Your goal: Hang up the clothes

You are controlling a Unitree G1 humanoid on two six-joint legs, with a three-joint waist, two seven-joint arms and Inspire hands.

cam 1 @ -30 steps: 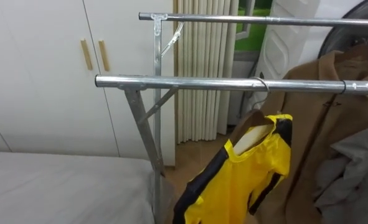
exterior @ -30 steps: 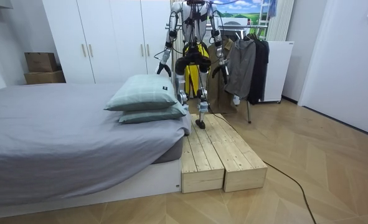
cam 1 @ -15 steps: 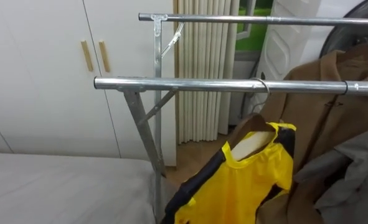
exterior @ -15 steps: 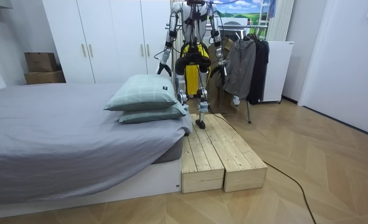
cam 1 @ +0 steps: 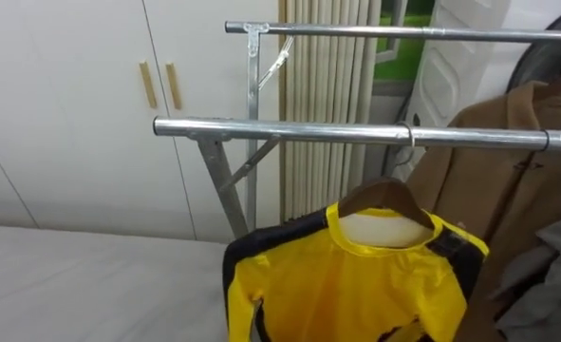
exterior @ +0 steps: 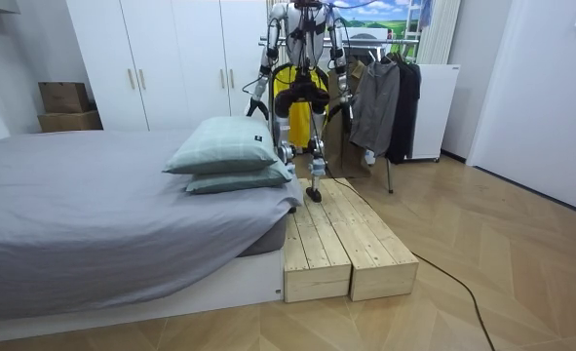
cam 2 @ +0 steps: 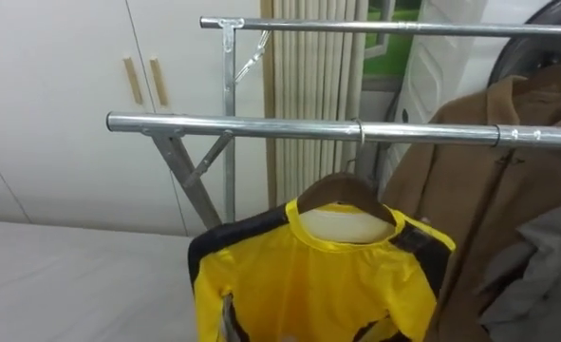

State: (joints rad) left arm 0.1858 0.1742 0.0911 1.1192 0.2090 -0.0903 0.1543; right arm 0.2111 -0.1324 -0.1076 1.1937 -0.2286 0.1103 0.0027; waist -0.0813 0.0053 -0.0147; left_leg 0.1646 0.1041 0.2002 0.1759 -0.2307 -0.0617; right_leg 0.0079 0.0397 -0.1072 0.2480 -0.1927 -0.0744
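A yellow garment with black trim (cam 1: 356,285) hangs on a wooden hanger (cam 1: 380,195), front side turned toward me. The hanger's metal hook (cam 1: 410,135) sits over the rack's front rail (cam 1: 280,129). In the room view I stand on a wooden platform (exterior: 341,244) facing the rack, with the yellow garment (exterior: 298,117) right in front of my body. My left hand (exterior: 251,109) and right hand (exterior: 347,105) hang low at my sides, too small for their fingers to be read.
A second rail (cam 1: 403,31) runs higher behind the front one. A brown coat (cam 1: 513,176) and a grey garment (cam 1: 557,271) hang to the right. The bed (cam 1: 81,285) lies at lower left, white wardrobe doors (cam 1: 71,104) behind it. Pillows (exterior: 224,156) rest on the bed.
The yellow garment has swung on its hook from side-on to facing me. The view has shifted slightly.
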